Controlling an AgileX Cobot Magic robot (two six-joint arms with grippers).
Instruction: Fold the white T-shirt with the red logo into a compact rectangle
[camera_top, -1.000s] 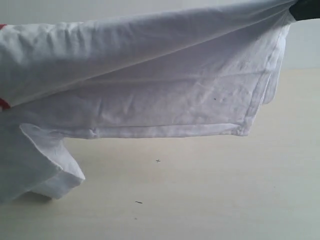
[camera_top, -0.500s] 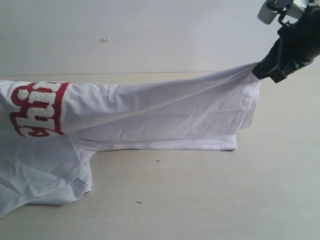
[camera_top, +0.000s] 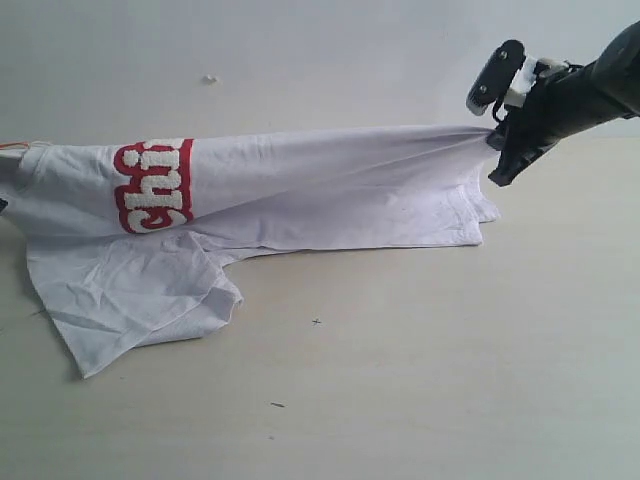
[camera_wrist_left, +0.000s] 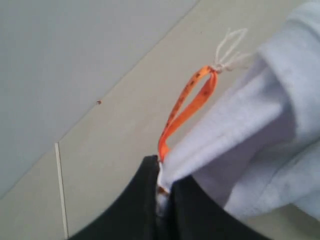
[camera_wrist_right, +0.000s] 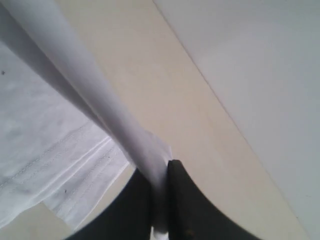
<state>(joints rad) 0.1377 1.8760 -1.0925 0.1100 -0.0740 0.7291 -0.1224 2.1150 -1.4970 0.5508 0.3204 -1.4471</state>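
The white T-shirt (camera_top: 330, 190) hangs stretched in a long band above the table, its lower folds and one sleeve (camera_top: 140, 295) resting on the surface. Part of the red logo (camera_top: 153, 187) shows near the left end. My right gripper (camera_top: 492, 135) is shut on the shirt's hem at the right; the right wrist view shows cloth (camera_wrist_right: 100, 110) pinched between the black fingers (camera_wrist_right: 182, 200). My left gripper (camera_wrist_left: 164, 187) is shut on the ribbed collar (camera_wrist_left: 235, 130) beside the orange neck tag (camera_wrist_left: 187, 107); it lies off the exterior view's left edge.
A pale wooden table (camera_top: 420, 360) carries the shirt, with small dark specks (camera_top: 316, 322) on it. A plain light wall (camera_top: 300, 60) rises behind the table's far edge.
Both ends of the shirt have come down and moved away from the camera. The right gripper has dropped lower and the logo has slid rightward into view. More cloth now rests on the table.
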